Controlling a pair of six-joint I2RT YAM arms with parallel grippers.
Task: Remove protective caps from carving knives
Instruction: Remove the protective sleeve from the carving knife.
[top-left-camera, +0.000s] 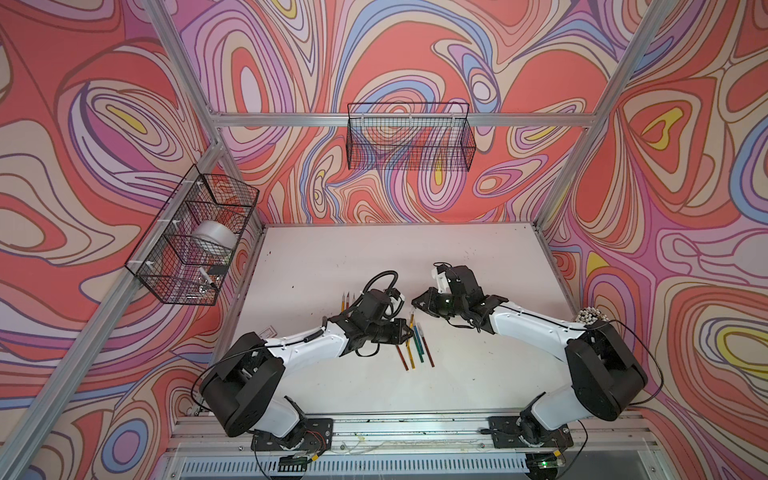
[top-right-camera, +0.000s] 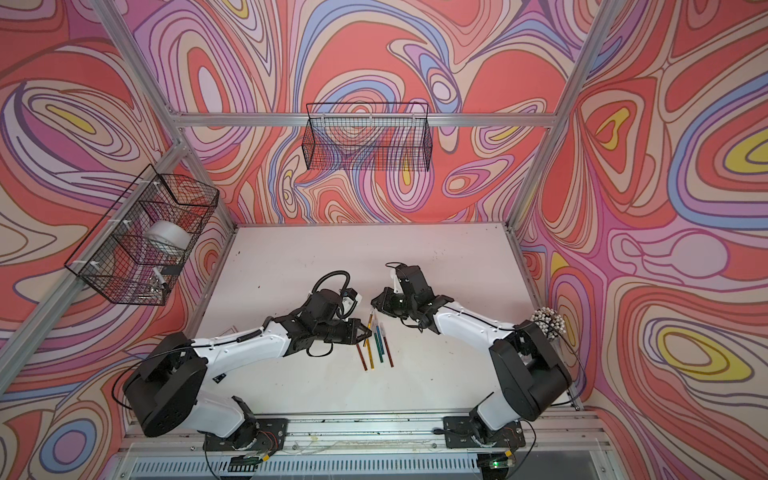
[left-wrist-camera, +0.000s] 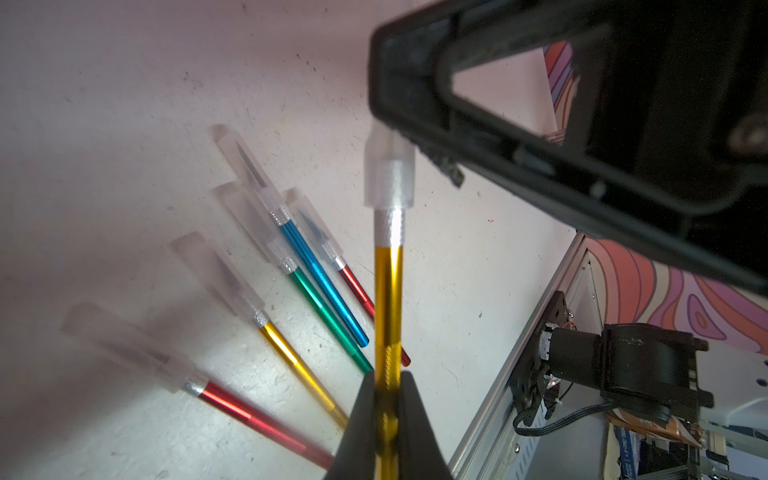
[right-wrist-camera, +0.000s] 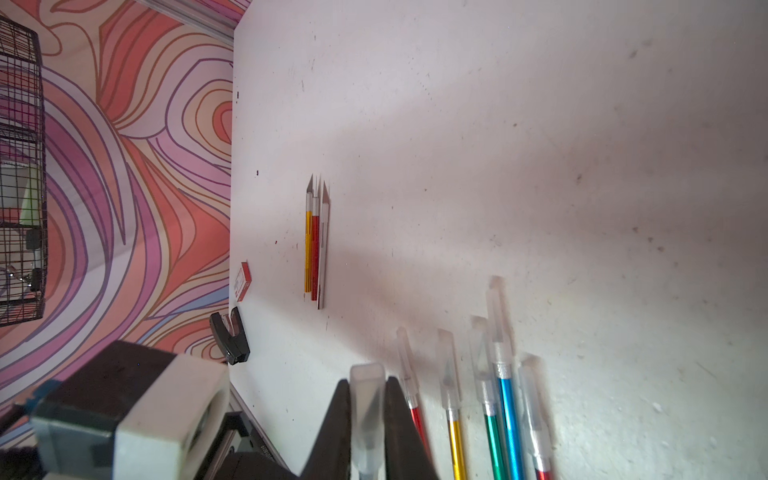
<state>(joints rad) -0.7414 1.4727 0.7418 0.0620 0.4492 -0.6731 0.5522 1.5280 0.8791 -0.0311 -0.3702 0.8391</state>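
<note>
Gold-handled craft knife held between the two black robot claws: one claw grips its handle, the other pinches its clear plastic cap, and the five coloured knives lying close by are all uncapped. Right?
Not quite: the five coloured knives lying close by all wear translucent plastic caps, as the left wrist view shows. The left gripper does grip the gold-handled knife; the right gripper pinches its cap.

Both top views overlook the whole table (top-left-camera: 374, 257); close wrist views share the carving knives (left-wrist-camera: 324, 286).
</note>
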